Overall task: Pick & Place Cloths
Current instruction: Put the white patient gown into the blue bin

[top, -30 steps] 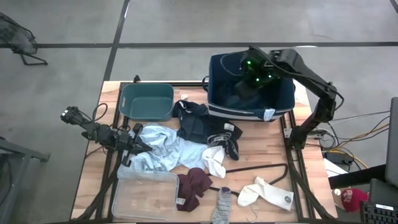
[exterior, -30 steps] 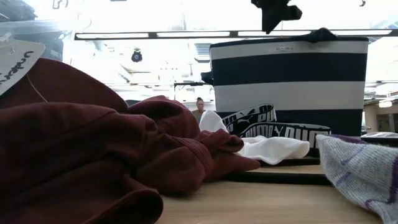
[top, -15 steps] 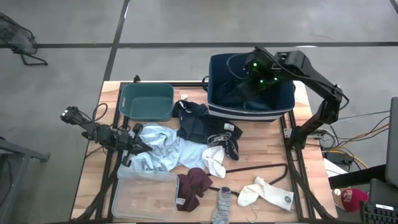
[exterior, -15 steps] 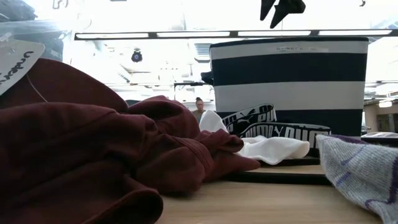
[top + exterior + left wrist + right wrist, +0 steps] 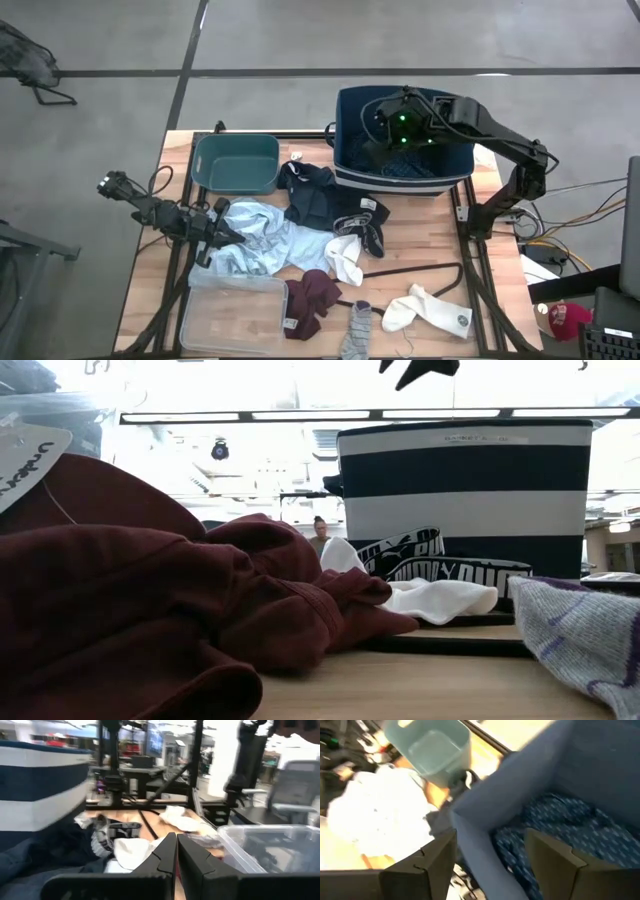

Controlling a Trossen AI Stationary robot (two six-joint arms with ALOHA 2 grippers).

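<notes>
The right gripper [image 5: 385, 135] hangs over the striped navy-and-white basket [image 5: 403, 178] at the far right of the table, its fingers [image 5: 422, 865] spread apart and holding nothing. Directly beneath it, inside the basket, lies a blue patterned cloth [image 5: 555, 827], apart from the fingers. Just outside the basket wall on the gripper's left lies the dark navy clothes [image 5: 312, 192], and beyond them the teal bin [image 5: 236, 163]. Toward the table's front from the gripper lie a navy-and-white piece [image 5: 362, 222] and a white sock [image 5: 347, 259], then the thin black hanger [image 5: 415, 278], another white sock [image 5: 428, 309], a grey sock [image 5: 357, 332] and the maroon piece [image 5: 310, 299] beside the clear plastic tray [image 5: 233, 312]. Farther left, the light blue shirt [image 5: 265, 243] is spread on the wood. At its far edge hangs the left gripper [image 5: 226, 232], well above the table with its fingers pressed together, nothing visibly between them, well apart from the right gripper.
</notes>
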